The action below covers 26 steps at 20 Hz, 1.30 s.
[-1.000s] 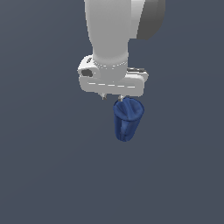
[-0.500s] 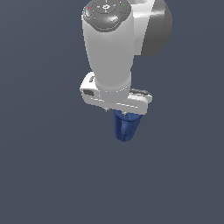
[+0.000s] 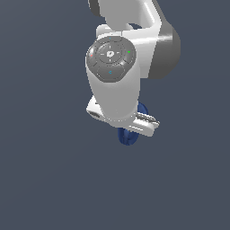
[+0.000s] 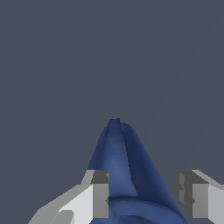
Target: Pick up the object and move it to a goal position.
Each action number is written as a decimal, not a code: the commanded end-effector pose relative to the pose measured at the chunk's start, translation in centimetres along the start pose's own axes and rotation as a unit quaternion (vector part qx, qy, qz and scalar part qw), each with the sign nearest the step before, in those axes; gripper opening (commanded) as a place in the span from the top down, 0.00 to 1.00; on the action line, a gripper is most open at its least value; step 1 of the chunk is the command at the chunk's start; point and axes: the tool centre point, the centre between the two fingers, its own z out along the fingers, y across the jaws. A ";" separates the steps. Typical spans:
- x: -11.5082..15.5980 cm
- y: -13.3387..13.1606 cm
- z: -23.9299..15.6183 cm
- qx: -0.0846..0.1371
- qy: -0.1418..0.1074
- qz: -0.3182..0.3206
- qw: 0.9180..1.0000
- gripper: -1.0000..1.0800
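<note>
The dark blue cup (image 4: 116,162) lies between my gripper's (image 4: 144,194) two fingers in the wrist view, its narrow end pointing away from the camera. One finger (image 4: 100,192) touches its side; a thin gap shows at the other finger (image 4: 190,194). The jaws are open around the cup. In the exterior view the arm's white wrist (image 3: 114,90) covers most of the hand. Only parts of the cup (image 3: 127,137) show below and behind the hand (image 3: 134,122). The fingertips are hidden there.
Plain dark grey-blue ground fills both views. No goal marker, other object or edge shows.
The arm has tilted and swung toward the exterior camera, leaving the cup where it was. The wrist now hides most of the cup, which was almost fully visible below the hand before.
</note>
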 end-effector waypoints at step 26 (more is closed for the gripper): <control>1.8 -1.7 4.1 0.003 -0.038 0.045 0.998 0.38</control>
